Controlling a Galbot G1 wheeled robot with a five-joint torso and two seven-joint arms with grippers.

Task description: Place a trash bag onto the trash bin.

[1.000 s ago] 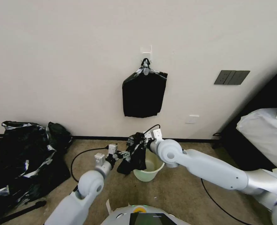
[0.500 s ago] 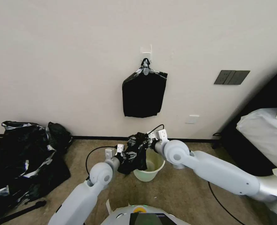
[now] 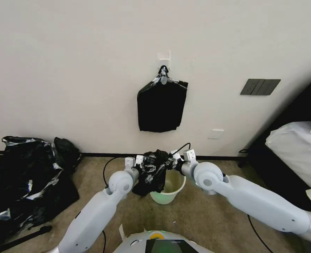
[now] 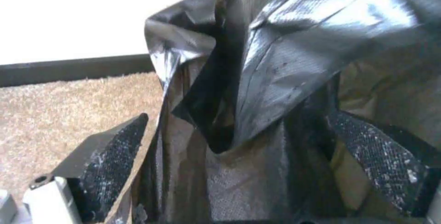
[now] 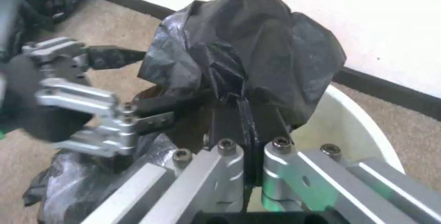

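The right hand alone is gripping the trash bag (image 3: 154,172) above the floor, just over the near-left rim of the trash bin (image 3: 169,191). The right hand (image 5: 248,120) is pinching a bunched fold of the bag tightly between its closed fingers, with the cream bin's rim lying just beyond. The left hand (image 4: 239,155) is standing wide, its two textured pads (image 4: 115,162) spread apart with the glossy plastic draped between them, and it is reaching into the bag's left side. The bag is hanging crumpled from the right hand, its lower end drooping beside the bin's outer wall. Behind, a flat black bundle (image 3: 161,105) is hanging on the wall, and a large black plastic heap (image 3: 21,179) is lying on the carpet at far left.
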